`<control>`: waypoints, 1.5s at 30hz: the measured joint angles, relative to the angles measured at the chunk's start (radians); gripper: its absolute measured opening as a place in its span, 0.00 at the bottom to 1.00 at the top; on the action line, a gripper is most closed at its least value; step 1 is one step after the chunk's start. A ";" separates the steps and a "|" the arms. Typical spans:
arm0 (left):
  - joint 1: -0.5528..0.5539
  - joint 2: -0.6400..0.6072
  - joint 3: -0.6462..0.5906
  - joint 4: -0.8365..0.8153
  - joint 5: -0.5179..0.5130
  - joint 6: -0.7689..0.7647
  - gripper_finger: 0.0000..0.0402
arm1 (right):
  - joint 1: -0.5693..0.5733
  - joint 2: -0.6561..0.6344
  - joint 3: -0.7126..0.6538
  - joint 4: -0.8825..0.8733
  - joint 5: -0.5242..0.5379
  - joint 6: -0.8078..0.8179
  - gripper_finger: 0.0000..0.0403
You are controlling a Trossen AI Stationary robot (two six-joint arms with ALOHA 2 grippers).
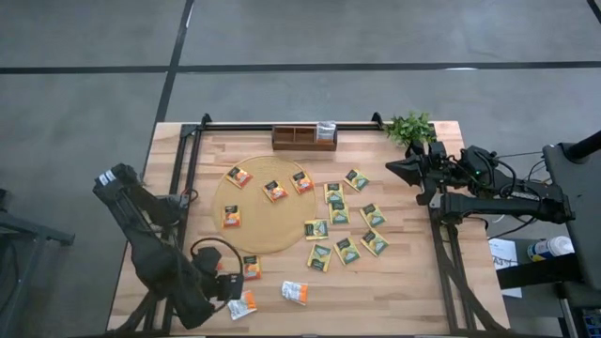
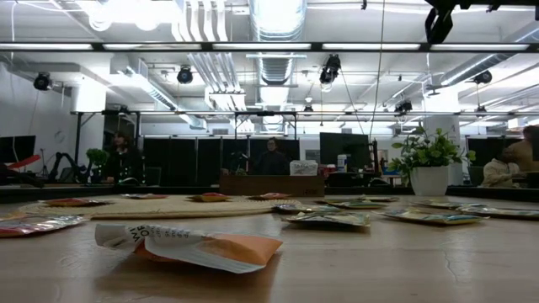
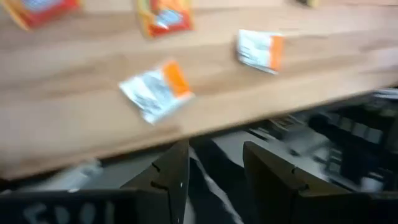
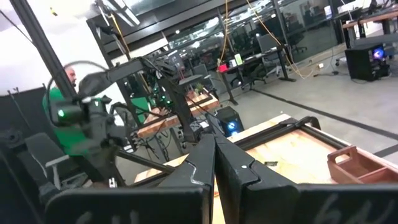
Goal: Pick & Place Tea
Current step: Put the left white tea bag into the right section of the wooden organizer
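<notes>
Tea untouched; left claw part-open, seemingly empty; right claw closed

Sachets lie mid-frame, several on my mat; tray upper centre, plant upper right, perhaps one sachet inside the tray.

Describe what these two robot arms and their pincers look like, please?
Both are dark, jointed arms trailing black cables. The left arm carries a white label near its top. The left gripper has two flat, angular black fingers; the right gripper has the same pair. Faint lettering marks both gripper bodies.
</notes>
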 joint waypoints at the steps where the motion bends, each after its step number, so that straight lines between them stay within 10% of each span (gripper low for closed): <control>1: -0.005 0.009 -0.012 -0.010 0.003 0.008 0.36 | 0.000 0.000 0.000 0.000 0.002 0.010 0.02; 19: -0.054 0.041 -0.495 0.606 0.064 -0.010 0.36 | 0.000 0.001 0.000 0.091 0.130 0.029 0.02; 45: -0.040 0.117 -0.500 0.644 0.180 -0.017 0.32 | 0.000 0.001 0.000 0.090 0.127 0.017 0.02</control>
